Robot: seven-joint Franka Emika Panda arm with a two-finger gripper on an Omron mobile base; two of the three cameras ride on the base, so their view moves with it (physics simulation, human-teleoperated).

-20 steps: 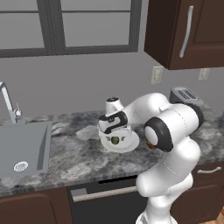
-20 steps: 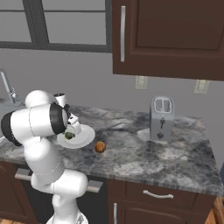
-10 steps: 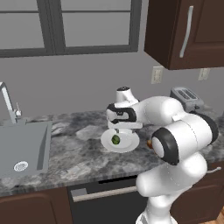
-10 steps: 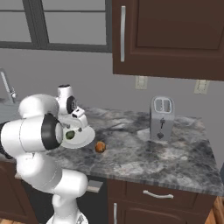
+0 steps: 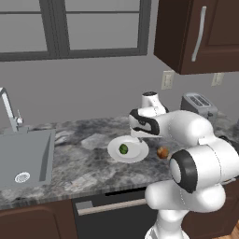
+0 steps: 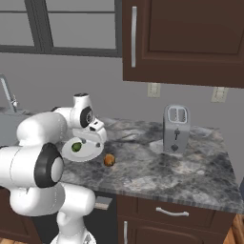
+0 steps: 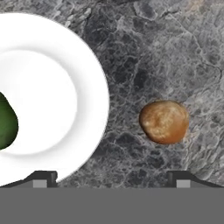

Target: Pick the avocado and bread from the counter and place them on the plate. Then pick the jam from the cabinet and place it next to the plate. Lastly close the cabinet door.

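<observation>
The dark-green avocado lies on the white plate on the marbled counter. Just right of the plate, the brown-orange bread rests on the stone. My gripper hovers open above the plate's right rim, pointing down, with nothing between its fingers. The cabinet hangs above on the right, and its door with the silver handle looks shut. The jam is hidden.
A silver toaster stands at the back right of the counter. A sink with a faucet takes up the left end. A window fills the wall above the sink.
The jaws have opened and let go of the avocado, which now lies on the plate. The hand has risen and shifted right toward the bread.
</observation>
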